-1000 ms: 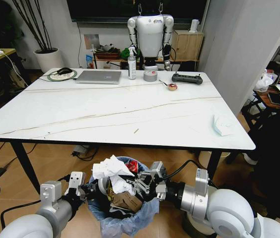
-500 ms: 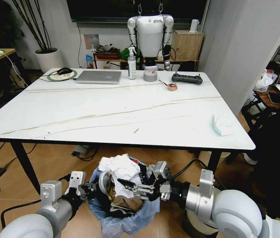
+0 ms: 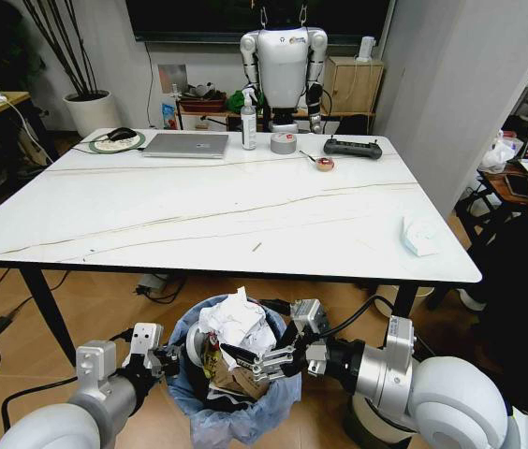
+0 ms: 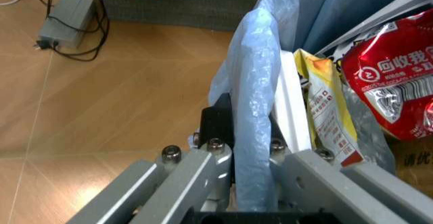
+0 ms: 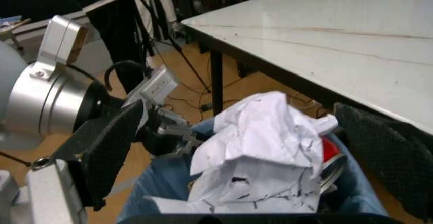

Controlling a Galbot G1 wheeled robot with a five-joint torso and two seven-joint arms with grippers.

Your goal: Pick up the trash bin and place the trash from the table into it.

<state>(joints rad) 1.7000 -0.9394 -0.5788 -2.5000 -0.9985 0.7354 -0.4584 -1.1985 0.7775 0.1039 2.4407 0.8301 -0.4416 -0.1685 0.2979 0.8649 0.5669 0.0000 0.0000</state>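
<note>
White marble counter (image 3: 245, 210) is nearly cleared; one crumpled tissue (image 3: 420, 236) lies near its right edge. Below the front edge, the trash bin (image 3: 231, 416) brims with paper, cardboard and a red wrapper. The left gripper (image 4: 247, 150) pinches its bagged rim; the right gripper (image 3: 256, 358) hovers spread over the heap. By my reading, only the tissue remains.

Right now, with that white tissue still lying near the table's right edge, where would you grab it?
I'd likely pinch the tissue from above, across its raised crumpled ridge. It lies low on the flat table, so nothing offers a side hold, and open tabletop surrounds it, leaving room for fingers to straddle the folds.
</note>
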